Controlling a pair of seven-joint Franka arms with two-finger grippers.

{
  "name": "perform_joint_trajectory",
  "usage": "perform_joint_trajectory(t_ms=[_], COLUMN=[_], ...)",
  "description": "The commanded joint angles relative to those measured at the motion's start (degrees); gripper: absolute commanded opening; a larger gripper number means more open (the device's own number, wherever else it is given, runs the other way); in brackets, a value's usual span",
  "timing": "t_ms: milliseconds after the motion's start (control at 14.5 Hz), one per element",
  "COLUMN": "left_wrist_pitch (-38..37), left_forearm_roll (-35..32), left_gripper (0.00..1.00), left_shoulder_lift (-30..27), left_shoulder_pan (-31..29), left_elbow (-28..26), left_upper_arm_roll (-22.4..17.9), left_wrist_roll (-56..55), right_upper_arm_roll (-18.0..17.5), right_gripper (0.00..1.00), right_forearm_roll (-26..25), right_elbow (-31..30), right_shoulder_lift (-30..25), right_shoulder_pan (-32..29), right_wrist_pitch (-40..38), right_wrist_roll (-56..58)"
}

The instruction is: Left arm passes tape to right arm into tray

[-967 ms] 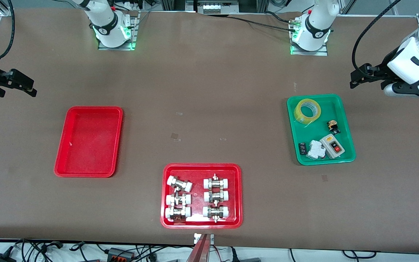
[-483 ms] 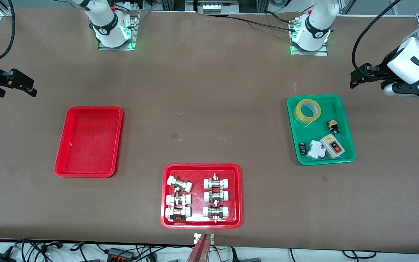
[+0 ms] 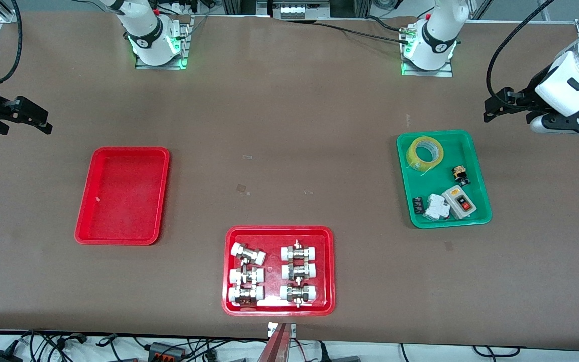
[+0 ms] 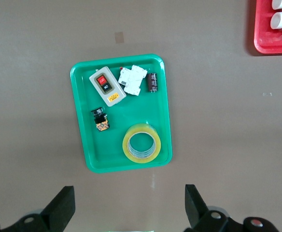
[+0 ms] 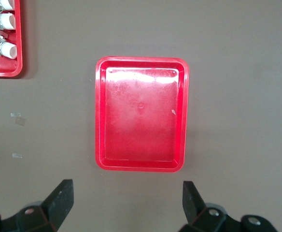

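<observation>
1. Change: nothing on the table has shifted over the last second. Both arms hang where they were, apart from a slight drift of the right gripper [image 3: 23, 116]. Judgement: the task has not started.
2. Tape [image 3: 424, 153]: lies flat in the green tray [image 3: 474, 160], in the corner nearest the robots' bases, touching nothing else there. Untouched.
3. Green tray, other contents: switch box [image 3: 459, 201], white breaker [image 3: 436, 205], small black parts. It sits toward the left arm's end of the table.
4. Tray [image 3: 84, 201]: plain red, bare inside, toward the right arm's end of the table.
5. Left gripper [image 4: 130, 209]: up in the air, just off the green tray's edge nearest the bases; jaws spread wide, holding nothing.
6. Right gripper: waits in the air over bare table near the table's edge; the right wrist view shows jaws wide and unloaded.
7. Fittings tray [image 3: 278, 236]: at the table's edge nearest the front camera.
8. View differences: the left wrist view shows the tape's core hole from straight above; the right wrist view shows the tray's bare floor. The front view alone shows all three trays together.
</observation>
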State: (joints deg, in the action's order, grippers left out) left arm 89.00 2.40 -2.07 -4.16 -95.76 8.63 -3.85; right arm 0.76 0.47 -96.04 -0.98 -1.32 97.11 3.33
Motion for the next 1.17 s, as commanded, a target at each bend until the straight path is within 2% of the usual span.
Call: perform_joint_trajectory(t_ms=[0, 345, 760, 967, 1105], left_wrist_pitch=[-0.8, 1.1, 4.8, 5.4, 10.9], left_forearm_roll=[0.6, 0.8, 1.2, 0.7, 0.1], left_gripper=[1.00, 1.00, 1.00, 1.00, 1.00], left_shoulder_lift=[0.2, 2.1, 10.6, 10.6, 9.7], left_shoulder_pan=[-0.2, 0.5, 1.4, 0.2, -0.5], left_elbow=[0.7, 1.0, -0.2, -5.1, -12.6], left_upper_arm_roll=[0.1, 0.1, 0.3, 1.7, 1.7], left_wrist_roll=[1.1, 1.0, 1.0, 0.5, 0.6], right_upper_arm_roll=[-0.5, -0.5, -0.5, -0.5, -0.5], right_gripper=[1.00, 1.00, 1.00, 1.00, 1.00], right_forearm_roll=[0.1, 0.1, 0.0, 0.0, 0.0], right_elbow=[0.2, 0.3, -0.1, -0.1, -0.1], right_shoulder_lift=[0.3, 0.3, 0.5, 0.8, 1.1], right_shoulder_pan=[-0.7, -0.8, -0.6, -0.5, -0.6], right_wrist_pitch=[-0.4, -0.2, -0.8, -1.4, -1.6], right_wrist_roll=[0.5, 0.4, 0.8, 0.4, 0.4])
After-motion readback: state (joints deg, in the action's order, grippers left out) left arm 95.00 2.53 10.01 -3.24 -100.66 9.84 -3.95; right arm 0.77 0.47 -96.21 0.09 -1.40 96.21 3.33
